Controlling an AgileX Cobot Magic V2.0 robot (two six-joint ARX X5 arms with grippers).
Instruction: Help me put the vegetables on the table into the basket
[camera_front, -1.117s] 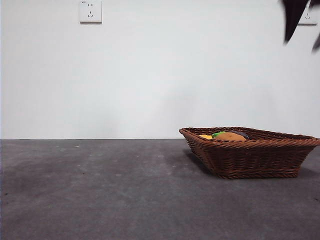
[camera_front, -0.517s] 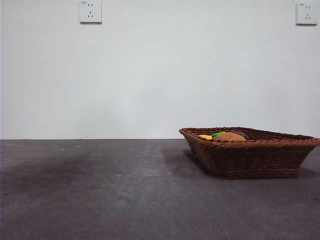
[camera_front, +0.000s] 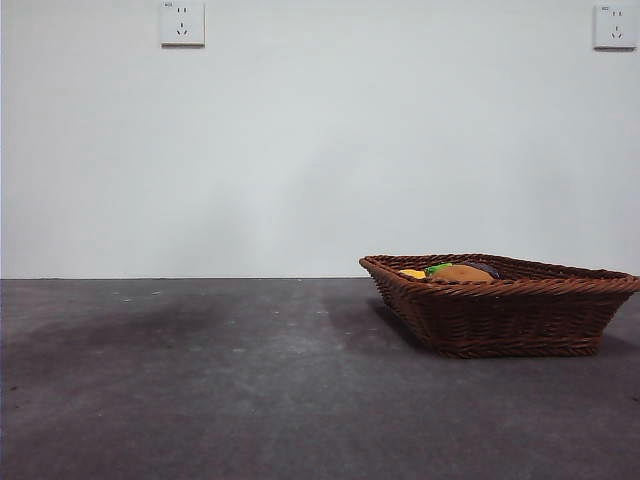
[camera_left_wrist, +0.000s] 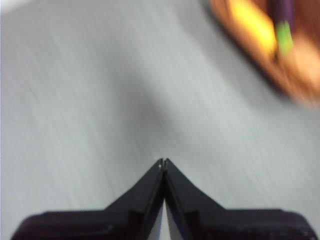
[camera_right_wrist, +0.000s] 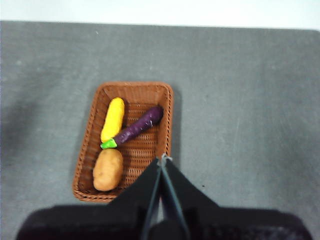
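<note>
Corn (camera_right_wrist: 112, 119), eggplant (camera_right_wrist: 134, 127), potato (camera_right_wrist: 108, 169) inside basket (camera_right_wrist: 167, 120); left pincer (camera_left_wrist: 163, 161), right pincer (camera_right_wrist: 162, 158) closed, empty.

The flat dark grey, slightly mottled matte bench (camera_front: 200, 380) stretched across the front view up to a white wall. Only 1 thing lay directly on it: a shallow rectangular dark brown woven wicker basket (camera_front: 500, 315) with flared sides and a braided rim, standing toward the right side of that view. In the right wrist view the basket (camera_right_wrist: 145, 145) sat flat with grey bench surface (camera_right_wrist: 240, 100) on all 4 sides. The left wrist view was blurred, showing streaked grey bench (camera_left_wrist: 100, 100).
</note>
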